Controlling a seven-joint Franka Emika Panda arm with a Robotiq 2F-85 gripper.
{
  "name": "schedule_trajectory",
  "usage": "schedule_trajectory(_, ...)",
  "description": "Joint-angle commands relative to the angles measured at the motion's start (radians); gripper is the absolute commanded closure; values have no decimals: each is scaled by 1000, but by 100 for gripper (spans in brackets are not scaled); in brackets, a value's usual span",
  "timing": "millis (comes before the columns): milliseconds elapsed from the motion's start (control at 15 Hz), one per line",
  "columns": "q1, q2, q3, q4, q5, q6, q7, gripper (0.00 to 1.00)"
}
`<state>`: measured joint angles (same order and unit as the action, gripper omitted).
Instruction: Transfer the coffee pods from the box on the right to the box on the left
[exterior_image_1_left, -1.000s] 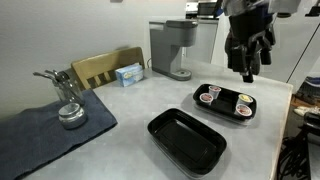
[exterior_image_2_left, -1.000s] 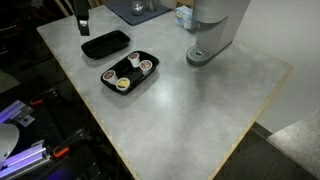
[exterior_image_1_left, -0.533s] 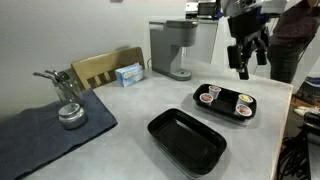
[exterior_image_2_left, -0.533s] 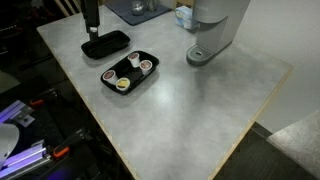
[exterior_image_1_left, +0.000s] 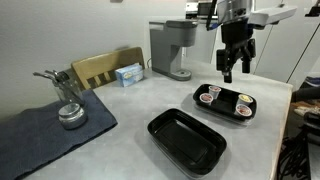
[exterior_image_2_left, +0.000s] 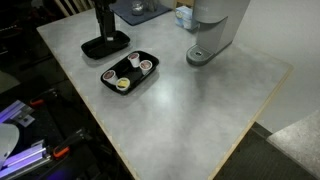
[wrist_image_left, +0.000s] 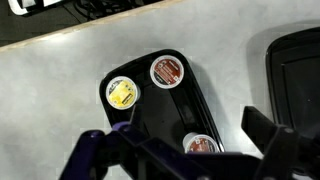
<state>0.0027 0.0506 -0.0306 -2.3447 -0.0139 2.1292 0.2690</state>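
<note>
Surface (exterior_image_1_left: 140, 105), grey and broad, carrying every item listed; coffee machine (exterior_image_1_left: 172, 50), grey, upright at the far edge, well apart from the trays; dark cloth (exterior_image_1_left: 45, 138), spread over one corner under a metal item (exterior_image_1_left: 66, 102) too small to identify, probably laid there as a mat; empty tray (exterior_image_1_left: 186, 139), black and shallow, set near its twin, so that a transfer is judged a short carry; loaded tray (exterior_image_1_left: 227, 102), black, same pattern, lying flat; end effector (exterior_image_1_left: 236, 72), hanging well above the loaded tray, released, jaws spread wide and grasping nothing, pointed downward, apparently to line up a first pick; coffee pods (wrist_image_left: 166, 71), four, all in the loaded tray, foil tops up, none yet in the empty tray; the wrist view shows a yellow-topped pod (wrist_image_left: 122, 92) beside a brown-red one, a third partly visible and the fourth hidden; with the tops facing up, a grasp from above looks most practical.
</note>
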Motion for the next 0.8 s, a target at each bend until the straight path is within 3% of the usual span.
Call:
schedule_trajectory(0,-4,20,2,1,10,20,8,0)
schedule_trajectory(333,-2,30,3,4,13,27,10,0)
schedule_trajectory(733,-7,174,-5,52,10,32,-20,0)
